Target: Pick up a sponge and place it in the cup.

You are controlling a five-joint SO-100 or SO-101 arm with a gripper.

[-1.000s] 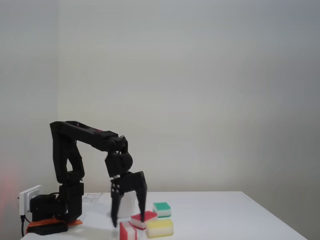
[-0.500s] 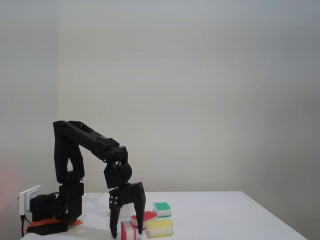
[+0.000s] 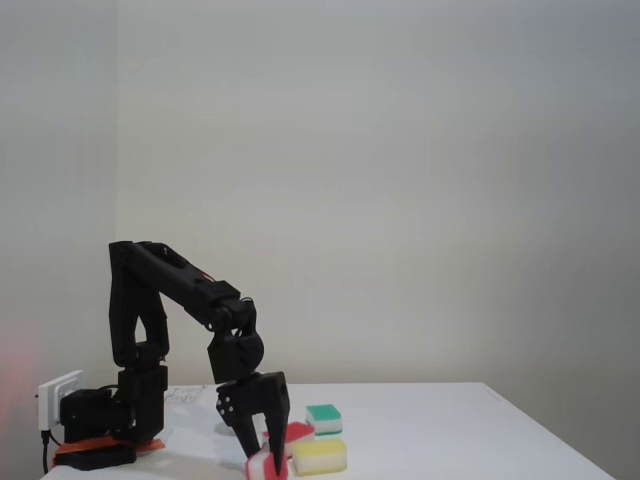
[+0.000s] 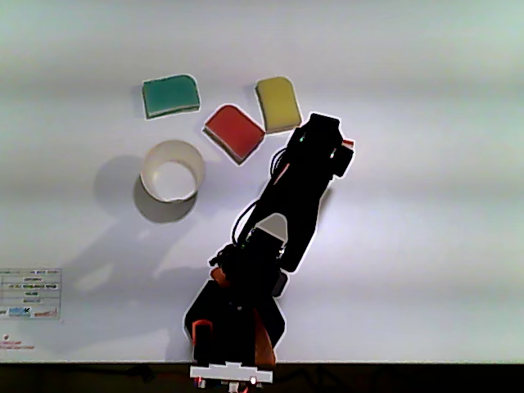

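In the fixed view, the black claw (image 3: pixel 261 462) reaches down to the desk (image 3: pixel 450 430), fingers partly spread astride a red-and-white sponge (image 3: pixel 266 466); whether they grip it is unclear. In the other view, the cup (image 4: pixel 172 170) stands empty beside a second red sponge (image 4: pixel 234 133), so lifting and placing seem left.

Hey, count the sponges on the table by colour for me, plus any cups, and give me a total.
Red sponges: 2, far one, near one
Green sponge: 1
Yellow sponge: 1
White cup: 1
Total: 5
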